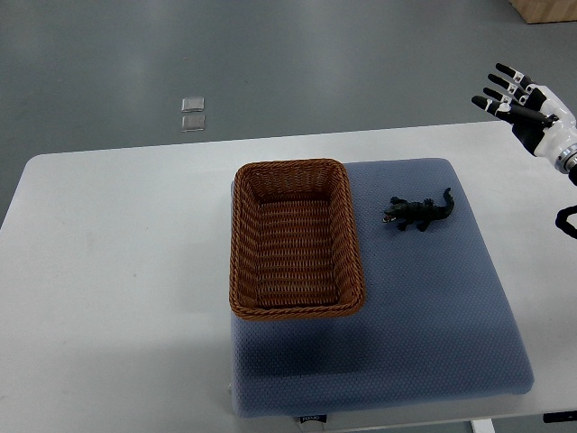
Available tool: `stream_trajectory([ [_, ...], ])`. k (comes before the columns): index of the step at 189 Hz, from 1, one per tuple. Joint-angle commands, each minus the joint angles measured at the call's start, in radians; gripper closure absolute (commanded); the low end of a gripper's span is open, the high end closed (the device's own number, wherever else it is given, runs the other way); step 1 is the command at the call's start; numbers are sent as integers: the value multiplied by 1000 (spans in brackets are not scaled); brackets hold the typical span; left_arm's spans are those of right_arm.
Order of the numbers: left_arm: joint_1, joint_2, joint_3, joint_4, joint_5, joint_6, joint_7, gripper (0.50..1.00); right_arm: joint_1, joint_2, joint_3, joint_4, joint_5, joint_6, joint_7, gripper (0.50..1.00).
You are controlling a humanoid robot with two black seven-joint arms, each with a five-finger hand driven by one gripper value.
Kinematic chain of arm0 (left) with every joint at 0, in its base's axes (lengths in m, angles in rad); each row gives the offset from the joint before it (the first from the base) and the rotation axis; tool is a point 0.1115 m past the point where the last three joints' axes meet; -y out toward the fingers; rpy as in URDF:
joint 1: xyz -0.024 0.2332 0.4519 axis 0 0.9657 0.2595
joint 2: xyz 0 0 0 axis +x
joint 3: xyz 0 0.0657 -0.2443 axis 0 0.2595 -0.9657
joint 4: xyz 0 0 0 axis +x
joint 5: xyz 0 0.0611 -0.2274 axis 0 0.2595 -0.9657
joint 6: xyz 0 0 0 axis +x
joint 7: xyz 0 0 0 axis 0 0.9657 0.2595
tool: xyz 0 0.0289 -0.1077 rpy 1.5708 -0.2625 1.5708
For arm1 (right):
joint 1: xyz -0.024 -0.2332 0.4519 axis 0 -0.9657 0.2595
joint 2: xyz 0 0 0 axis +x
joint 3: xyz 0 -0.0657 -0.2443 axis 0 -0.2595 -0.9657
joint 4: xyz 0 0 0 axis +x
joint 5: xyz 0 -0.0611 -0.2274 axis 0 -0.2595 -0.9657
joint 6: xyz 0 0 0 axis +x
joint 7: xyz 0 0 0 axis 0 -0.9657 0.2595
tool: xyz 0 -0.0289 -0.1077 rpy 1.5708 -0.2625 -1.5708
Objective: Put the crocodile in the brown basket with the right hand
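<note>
A small dark green toy crocodile [418,213] lies on the blue mat [433,307], just right of the brown wicker basket [243,244]. The basket is rectangular and holds nothing. My right hand [516,94] hovers at the upper right, above and beyond the table's far edge. Its fingers are spread and hold nothing. It is well to the right of and behind the crocodile.
The mat lies on a white table [108,271]. Two small clear squares [192,114] sit on the grey floor beyond the table. A wooden corner [545,9] shows at the top right.
</note>
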Motion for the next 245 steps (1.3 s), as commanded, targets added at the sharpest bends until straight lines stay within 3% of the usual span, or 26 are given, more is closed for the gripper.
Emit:
stream_trajectory([
  [1, 0, 0, 0, 0, 0, 0, 0, 500, 2, -14, -10, 13, -17, 36, 0, 572],
  [37, 0, 0, -1, 0, 0, 0, 0, 500, 5, -27, -23, 50, -186, 70, 6, 572],
  [78, 0, 0, 0, 0, 0, 0, 0, 500, 7, -57, -76, 108, -457, 148, 63, 572],
  [121, 0, 0, 0, 0, 0, 0, 0, 500, 54, -140, -290, 174, -680, 136, 146, 576],
  [140, 0, 0, 0, 0, 0, 0, 0, 500, 91, -169, -415, 189, -712, 76, 167, 576],
  [201, 0, 0, -1, 0, 0, 0, 0, 500, 199, -189, -847, 189, -802, -242, 215, 579],
  [245, 0, 0, 0, 0, 0, 0, 0, 500, 211, -179, -939, 188, -871, -288, 218, 587],
])
